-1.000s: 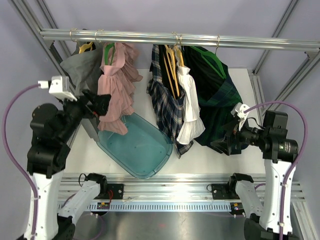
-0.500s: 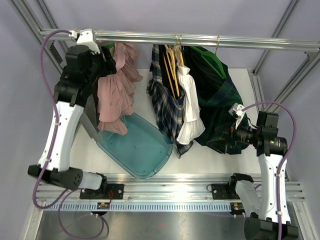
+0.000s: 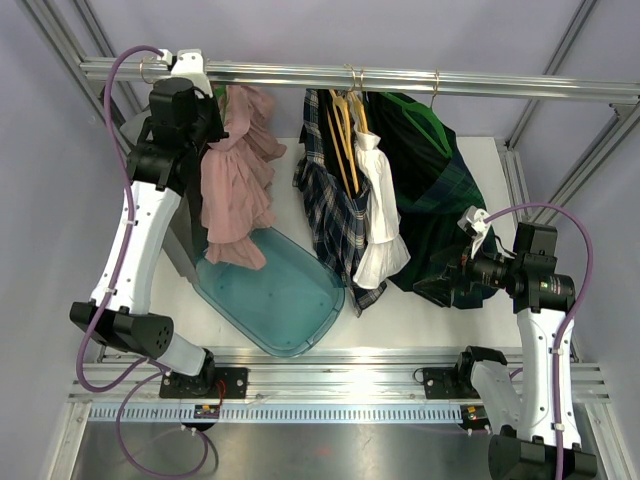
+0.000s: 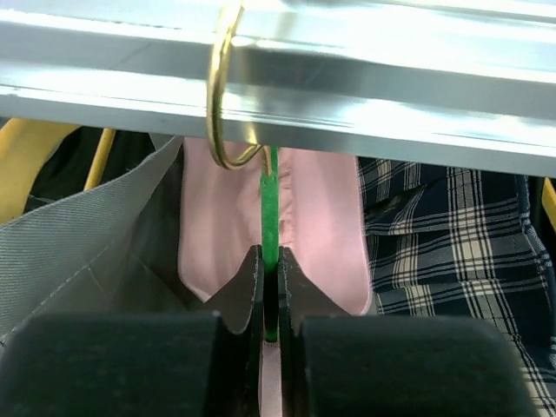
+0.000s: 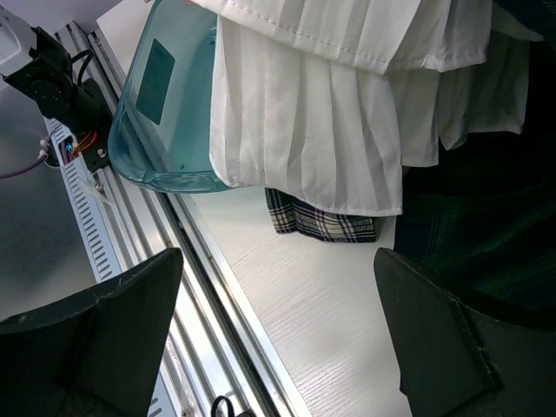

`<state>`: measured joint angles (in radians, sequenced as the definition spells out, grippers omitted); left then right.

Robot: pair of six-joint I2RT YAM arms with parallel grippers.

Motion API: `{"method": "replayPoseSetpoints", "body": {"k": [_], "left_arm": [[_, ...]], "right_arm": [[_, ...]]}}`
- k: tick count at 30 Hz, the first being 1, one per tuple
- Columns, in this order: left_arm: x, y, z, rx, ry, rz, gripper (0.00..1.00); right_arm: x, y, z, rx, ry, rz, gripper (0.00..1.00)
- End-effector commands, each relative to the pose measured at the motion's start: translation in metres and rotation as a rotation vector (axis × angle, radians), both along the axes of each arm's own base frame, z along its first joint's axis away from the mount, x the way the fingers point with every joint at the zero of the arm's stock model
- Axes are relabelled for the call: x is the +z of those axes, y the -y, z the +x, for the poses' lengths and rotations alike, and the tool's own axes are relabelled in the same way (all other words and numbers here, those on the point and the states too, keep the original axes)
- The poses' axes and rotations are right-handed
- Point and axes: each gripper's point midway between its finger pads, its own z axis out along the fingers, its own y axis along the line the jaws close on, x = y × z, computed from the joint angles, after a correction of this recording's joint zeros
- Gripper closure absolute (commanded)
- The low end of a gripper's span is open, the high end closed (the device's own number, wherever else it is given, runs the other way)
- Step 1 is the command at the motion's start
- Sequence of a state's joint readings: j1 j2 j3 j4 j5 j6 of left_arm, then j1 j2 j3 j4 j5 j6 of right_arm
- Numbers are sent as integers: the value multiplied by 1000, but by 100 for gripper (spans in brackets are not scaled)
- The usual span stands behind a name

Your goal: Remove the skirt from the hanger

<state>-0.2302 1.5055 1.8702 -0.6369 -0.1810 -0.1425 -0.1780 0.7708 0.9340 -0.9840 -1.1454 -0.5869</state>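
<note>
A pink ruffled skirt [image 3: 238, 190] hangs from a green hanger [image 4: 270, 208] on the metal rail [image 3: 400, 78], left of centre. My left gripper [image 3: 205, 100] is raised to just under the rail. In the left wrist view the left gripper [image 4: 269, 252] is shut on the green hanger's thin neck, below its gold hook [image 4: 221, 104], with the pink skirt [image 4: 321, 234] behind. My right gripper [image 3: 435, 290] stays low at the right, beside the dark green plaid garment [image 3: 440, 190]. In its wrist view the right gripper [image 5: 278, 287] is open over bare table, holding nothing.
A grey garment [image 3: 165, 135] hangs left of the pink skirt. A blue plaid one [image 3: 330, 210] and a white pleated one [image 3: 380, 230] hang at the centre on yellow hangers. A teal plastic tub [image 3: 275, 295] sits on the white table under the pink skirt.
My left arm moved from beside the pink skirt over to the rail, and its jaws closed on the green hanger. The right arm shifted slightly, then held still.
</note>
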Motion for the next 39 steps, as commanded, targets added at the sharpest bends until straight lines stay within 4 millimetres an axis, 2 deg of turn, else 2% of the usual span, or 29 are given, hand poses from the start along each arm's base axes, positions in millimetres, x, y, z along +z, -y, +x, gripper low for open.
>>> {"method": "replayPoseSetpoints", "body": {"k": [1,4,12,15,18,22,24,25,26,28,29,30,31,32,33,34,36,37,38,39], "left_arm": [[48,3,-2,-33,166,-3,100],[65,8,-7,-70,216,-20,100],[122,7,-45,-107,374,-67,100],[133,7,-58,-120,401,-76,100],[133,7,-64,-129,403,-80,100],[122,9,-74,-152,375,-78,100],[107,13,-76,-179,343,-73,100],[106,14,-85,-194,344,-73,100],[94,21,-88,-238,318,-73,100],[85,26,-98,-282,297,-71,100],[87,32,-113,-335,305,-77,100],[73,36,-118,-361,274,-79,100],[69,38,-126,-387,268,-83,100],[71,44,-147,-446,289,-91,100],[55,47,-152,-474,258,-93,100],[48,50,-160,-498,249,-96,100],[47,56,-195,-590,284,-100,100],[29,60,-202,-620,252,-112,100],[25,69,-217,-694,253,-125,100],[26,70,-237,-734,283,-128,100]], "right_arm": [[10,-2,-1,17,50,5,0],[9,-2,-1,18,51,3,0],[10,-1,-1,15,56,1,1],[9,-1,-1,11,56,-1,1],[9,-1,0,9,60,-4,1],[10,0,-1,8,67,-6,1],[10,0,-1,7,67,-7,1],[9,0,-2,6,68,-9,1],[9,0,-2,10,78,-15,1],[7,1,-3,9,81,-28,0],[6,2,-2,10,92,-39,1],[4,2,-3,10,87,-47,0],[5,2,-4,12,89,-49,1],[5,2,-5,20,95,-50,1],[5,1,-9,28,81,-45,1],[11,0,-10,36,98,-53,0],[11,2,-16,47,85,-81,0],[23,3,-17,49,111,-96,1],[23,2,-23,59,90,-102,1],[34,2,-24,61,101,-106,1]]}}
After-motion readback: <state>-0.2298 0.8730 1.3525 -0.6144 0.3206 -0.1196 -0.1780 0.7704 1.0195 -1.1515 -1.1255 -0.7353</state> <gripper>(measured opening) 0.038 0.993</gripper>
